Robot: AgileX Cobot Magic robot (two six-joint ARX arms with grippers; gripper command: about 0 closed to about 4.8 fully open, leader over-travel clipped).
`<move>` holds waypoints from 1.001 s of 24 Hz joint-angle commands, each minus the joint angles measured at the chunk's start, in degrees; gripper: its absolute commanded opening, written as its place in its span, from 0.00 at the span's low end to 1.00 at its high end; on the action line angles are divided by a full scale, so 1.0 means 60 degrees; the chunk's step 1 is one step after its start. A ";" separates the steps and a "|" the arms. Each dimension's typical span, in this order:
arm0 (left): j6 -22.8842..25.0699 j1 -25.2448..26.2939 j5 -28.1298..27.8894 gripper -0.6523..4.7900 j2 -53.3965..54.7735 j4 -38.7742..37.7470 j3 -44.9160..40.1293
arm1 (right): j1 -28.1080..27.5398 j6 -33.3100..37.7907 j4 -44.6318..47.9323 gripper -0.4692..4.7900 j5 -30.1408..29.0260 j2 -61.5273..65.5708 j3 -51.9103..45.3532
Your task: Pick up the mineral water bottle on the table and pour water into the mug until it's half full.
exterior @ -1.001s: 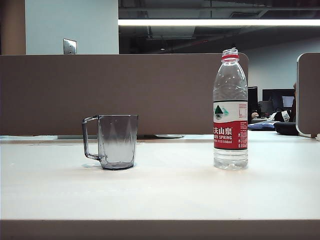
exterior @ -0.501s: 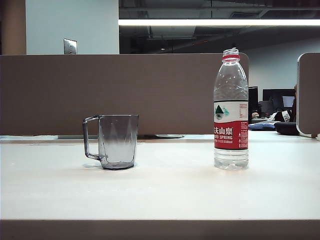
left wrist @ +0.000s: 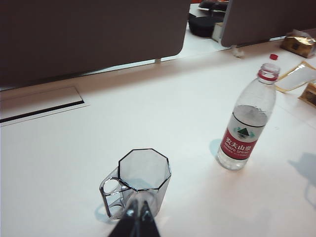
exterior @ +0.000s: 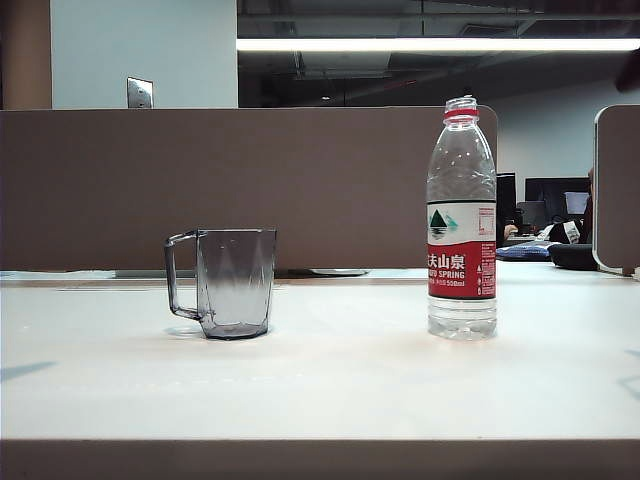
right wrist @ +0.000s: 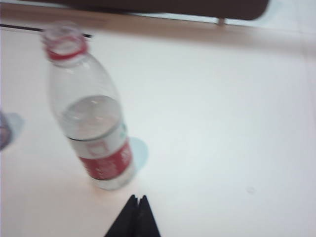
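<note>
- The wide off-white surface (exterior: 330, 380) carries both things of my task, and they stand well apart on it.
- To the left stands the small smoky-grey faceted transparent mug (exterior: 236, 283), upright, its thin angular handle turned to the left. There is no liquid in it.
- My left gripper (left wrist: 138, 219) hangs above the near side of that mug (left wrist: 140, 180), its dark fingertips pressed together with no gap and holding nothing.
- To the right stands the tall clear plastic mineral water bottle (exterior: 461, 220) with a red neck ring and a red-and-white label, upright and uncapped.
- Clear water (left wrist: 244, 116) sits in the bottle, its level showing just above the label.
- My right gripper (right wrist: 134, 217) is on the near side of the bottle (right wrist: 94, 116), its fingertips closed to a point, empty and apart from the bottle.
- A small red cap (left wrist: 273, 57) lies on the surface beyond the bottle.
</note>
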 commanded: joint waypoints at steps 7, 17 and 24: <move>0.0011 -0.0120 0.0062 0.11 -0.0015 0.0102 0.0073 | 0.1377 -0.0514 0.0175 0.35 0.0230 0.1559 -0.0135; 0.0047 -0.0117 0.0055 0.11 -0.0022 0.0007 0.0073 | 0.1541 -0.0412 0.1038 1.00 -0.0018 0.2106 -0.0142; 0.0138 -0.0117 0.0055 0.11 -0.0022 0.0007 0.0073 | 0.1545 -0.0408 0.2605 1.00 -0.0222 0.3279 -0.0149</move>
